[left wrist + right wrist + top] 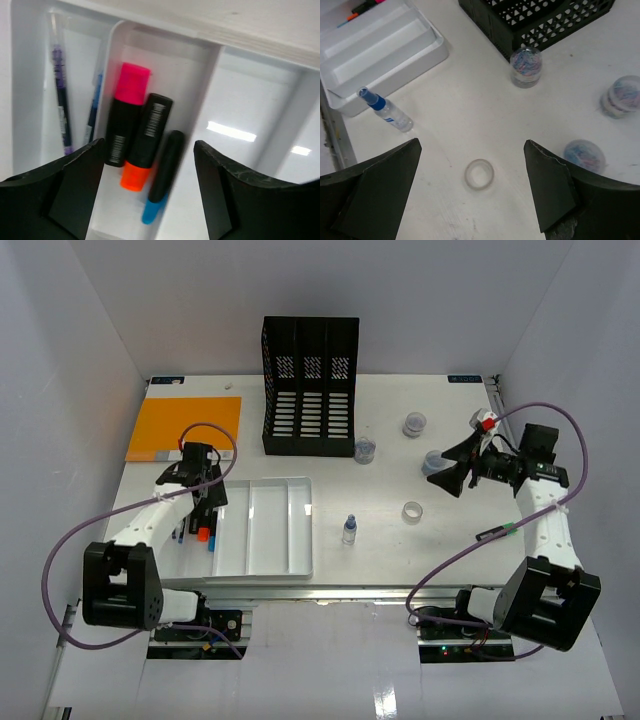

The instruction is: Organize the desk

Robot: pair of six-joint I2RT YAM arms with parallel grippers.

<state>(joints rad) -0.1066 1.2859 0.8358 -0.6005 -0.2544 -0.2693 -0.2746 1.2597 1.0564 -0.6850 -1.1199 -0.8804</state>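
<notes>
desk: big white tabletop [380, 490], fills the middle of the top view, both my arms are bolted at its near edge
left claw: [149, 165] jaws wide apart, holding nothing, hovering right over the tray [265, 535] at its left end
right claw: [471, 150] jaws wide apart, empty, hanging over the right half of the desk
markers: three [147, 135] lying side by side in one narrow tray compartment, with pink, orange and blue caps, touching each other
pens: a couple [60, 100] in the compartment beside the markers, too blurry to count for sure
done so far: most writing stuff looks sorted into the tray, but a green-capped marker is still on the desk at the right
tape roll: [479, 174] loose on the desk, just below my right claw
spray bottle: [387, 112] standing upright near the tray's right edge, not in it
jars: three small clear ones [526, 65] holding coloured bits, scattered apart near the file rack [310, 385]
orange folder: [185, 427] flat at the far left, not in the rack
left to do: green-capped marker, tape, bottle, jars, and maybe the folder
progress guess: under half, since most of the loose items are not yet put away
</notes>
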